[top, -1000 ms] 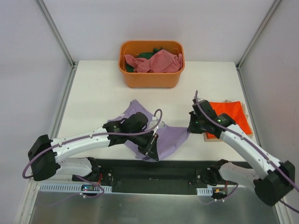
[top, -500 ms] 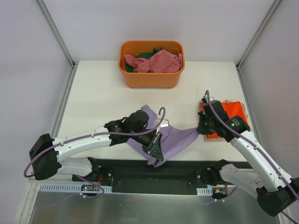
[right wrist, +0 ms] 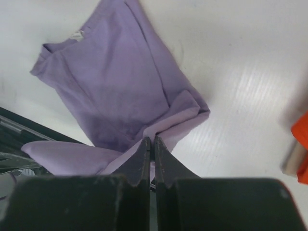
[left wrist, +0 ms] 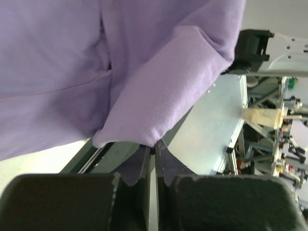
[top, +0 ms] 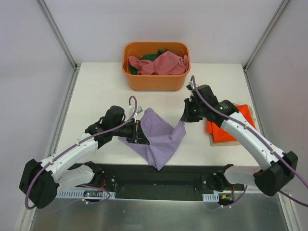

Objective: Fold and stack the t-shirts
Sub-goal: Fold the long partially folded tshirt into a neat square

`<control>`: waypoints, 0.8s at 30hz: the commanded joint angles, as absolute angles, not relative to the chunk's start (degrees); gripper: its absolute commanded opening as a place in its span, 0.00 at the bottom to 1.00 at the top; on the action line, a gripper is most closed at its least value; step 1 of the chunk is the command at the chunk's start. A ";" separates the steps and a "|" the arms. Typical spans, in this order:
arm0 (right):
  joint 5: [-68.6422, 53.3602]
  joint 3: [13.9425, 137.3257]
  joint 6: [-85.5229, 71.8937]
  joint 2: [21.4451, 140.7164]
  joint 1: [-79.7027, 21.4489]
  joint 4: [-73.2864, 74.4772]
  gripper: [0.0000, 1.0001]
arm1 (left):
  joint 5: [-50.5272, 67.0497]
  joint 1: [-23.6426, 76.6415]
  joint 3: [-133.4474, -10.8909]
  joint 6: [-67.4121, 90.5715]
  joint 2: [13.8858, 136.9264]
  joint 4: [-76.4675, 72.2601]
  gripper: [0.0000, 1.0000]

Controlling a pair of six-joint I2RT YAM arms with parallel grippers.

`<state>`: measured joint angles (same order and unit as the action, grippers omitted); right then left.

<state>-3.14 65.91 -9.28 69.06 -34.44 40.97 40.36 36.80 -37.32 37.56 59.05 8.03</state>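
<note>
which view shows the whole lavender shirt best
The top external view: the lavender shirt shows nearly whole, strung between the left claw and right claw. The right wrist view shows most of it; the left wrist view only a close fold.

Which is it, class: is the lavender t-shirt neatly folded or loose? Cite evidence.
Loose, unfolded: the lavender t-shirt drapes crumpled between the left pincer and the right pincer, each shut on an edge.

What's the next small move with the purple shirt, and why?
Probably carry the purple shirt farther onto the table and lower it flat: left hand and right hand hold it pinched, and its low end hangs over the near edge.
</note>
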 commanded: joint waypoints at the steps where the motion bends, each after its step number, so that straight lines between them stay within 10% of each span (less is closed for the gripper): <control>1: -5.01 74.60 -8.53 73.99 -37.26 36.65 0.01 | 36.75 32.70 -36.65 34.72 53.54 12.56 0.00; 24: -4.84 97.73 -10.28 103.88 -41.13 33.58 0.01 | 9.95 16.79 -31.03 39.46 49.13 18.28 0.00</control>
<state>-4.21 92.60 -9.61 100.79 -40.80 35.48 17.54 17.89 -32.80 37.45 52.05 17.85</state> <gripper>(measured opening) 0.022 0.009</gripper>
